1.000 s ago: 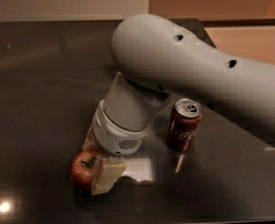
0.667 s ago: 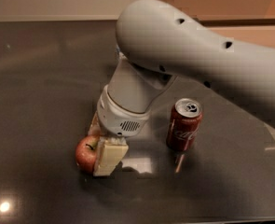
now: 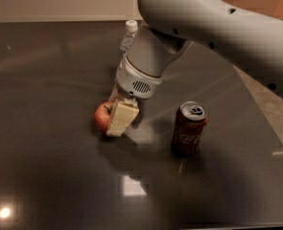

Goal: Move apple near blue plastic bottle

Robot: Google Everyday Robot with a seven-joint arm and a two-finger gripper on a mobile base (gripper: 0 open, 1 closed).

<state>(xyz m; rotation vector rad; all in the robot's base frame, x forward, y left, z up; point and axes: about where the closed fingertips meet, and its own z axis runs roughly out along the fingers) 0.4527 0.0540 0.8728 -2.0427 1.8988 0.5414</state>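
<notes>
Clasping the apple (image 3: 101, 117), end effector (image 3: 113, 120) near can (image 3: 189, 128).

Smooth grey arm, dotted with small dark holes, is tapering into a pale vented wrist collar and ending in a cream-padded gripper (image 3: 111, 119) pressed against the apple (image 3: 100, 116).

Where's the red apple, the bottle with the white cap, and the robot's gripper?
round red apple (image 3: 101, 116): camera view, its red left side.
clear bluish plastic bottle (image 3: 127, 41): camera view, shoulder under white cap.
gripper (image 3: 111, 119): camera view, tip, clamped on the apple.
</notes>
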